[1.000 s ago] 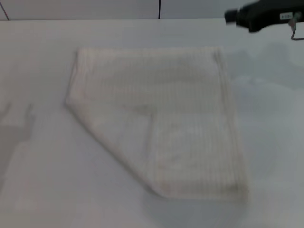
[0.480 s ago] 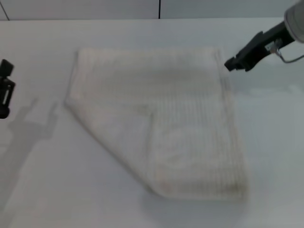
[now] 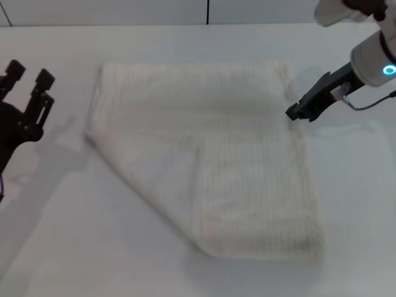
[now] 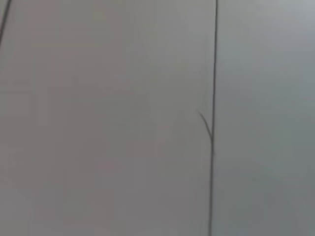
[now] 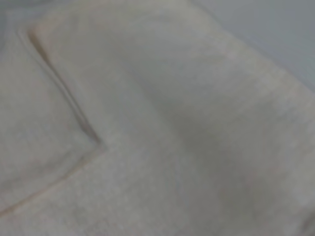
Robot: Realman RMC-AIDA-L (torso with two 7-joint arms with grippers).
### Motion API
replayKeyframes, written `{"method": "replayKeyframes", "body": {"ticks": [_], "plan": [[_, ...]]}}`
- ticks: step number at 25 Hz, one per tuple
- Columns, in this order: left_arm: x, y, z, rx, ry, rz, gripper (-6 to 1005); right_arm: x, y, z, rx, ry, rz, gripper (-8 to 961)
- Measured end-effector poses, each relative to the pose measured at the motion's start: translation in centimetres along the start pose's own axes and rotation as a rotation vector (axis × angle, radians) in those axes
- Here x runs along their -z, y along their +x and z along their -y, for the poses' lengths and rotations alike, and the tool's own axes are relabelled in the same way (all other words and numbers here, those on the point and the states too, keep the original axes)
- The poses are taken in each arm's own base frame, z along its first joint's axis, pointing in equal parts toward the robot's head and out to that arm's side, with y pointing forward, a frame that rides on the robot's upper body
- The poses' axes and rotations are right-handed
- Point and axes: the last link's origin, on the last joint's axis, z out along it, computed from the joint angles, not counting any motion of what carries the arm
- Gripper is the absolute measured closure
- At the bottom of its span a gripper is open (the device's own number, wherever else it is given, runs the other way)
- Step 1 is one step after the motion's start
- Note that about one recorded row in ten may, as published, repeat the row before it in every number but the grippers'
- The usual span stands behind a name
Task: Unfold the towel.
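The cream towel [image 3: 207, 154] lies mid-frame on the white desk [image 3: 359, 204], one corner folded over. The left gripper [image 3: 28, 77], at left edge, is part open; the right gripper [image 3: 297, 112] touches the towel's right edge, its grip unclear.

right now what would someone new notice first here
A big cream towel lies mid-table with its near-left corner folded over diagonally. The right gripper sits at the towel's far right edge, while the left gripper, open, hangs off to the left over the bare table.
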Motion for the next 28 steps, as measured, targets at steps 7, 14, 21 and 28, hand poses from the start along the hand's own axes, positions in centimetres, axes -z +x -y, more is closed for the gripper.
{"method": "replayKeyframes", "body": {"ticks": [7, 14, 21, 28], "plan": [[-2.0, -0.7, -0.5, 0.037, -0.057, 0.046, 493, -1.3, 0.2, -0.5, -0.007, -0.003, -0.004, 954], [-2.2, -0.9, -0.6, 0.042, -0.061, 0.057, 493, -1.8, 0.8, -0.5, -0.019, -0.001, -0.009, 954], [-2.2, -1.0, -0.6, 0.050, -0.063, 0.071, 494, -2.1, 1.1, -0.5, -0.015, 0.008, -0.019, 954], [-2.1, -1.2, -0.6, 0.055, -0.060, 0.077, 495, -2.5, 1.4, -0.5, -0.017, 0.012, -0.030, 954]]}}
